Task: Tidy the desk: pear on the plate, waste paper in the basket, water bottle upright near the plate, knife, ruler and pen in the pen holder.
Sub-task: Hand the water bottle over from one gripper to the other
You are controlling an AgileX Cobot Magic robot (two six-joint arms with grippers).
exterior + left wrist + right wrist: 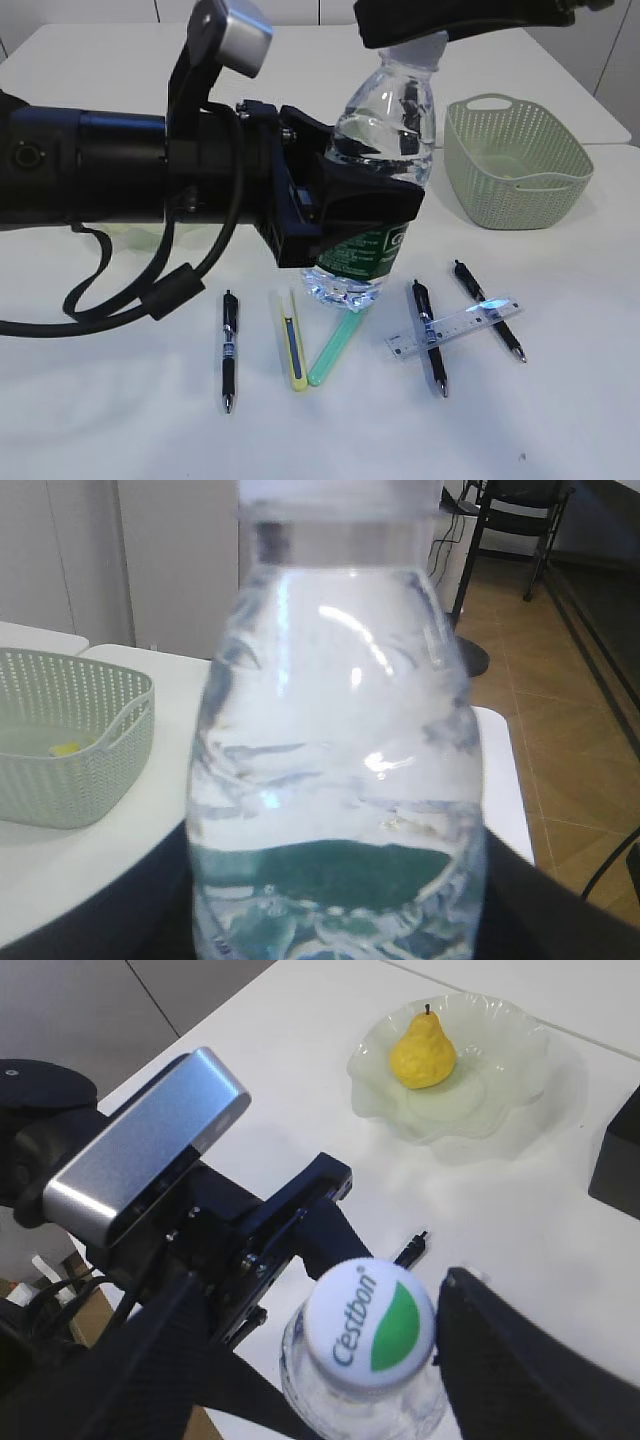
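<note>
Outside view: upright bottle [378, 170] clamped at the label by the left claw [345, 215], base in the air above the pens; could fall onto them if let go carelessly. Left wrist view: clear, water-filled, green label low; basket [70, 740] beside. Right wrist view: right claw [330, 1360] spread apart around the white cap, not gripping; pear [422, 1050] already on the plate [500, 1100]
</note>
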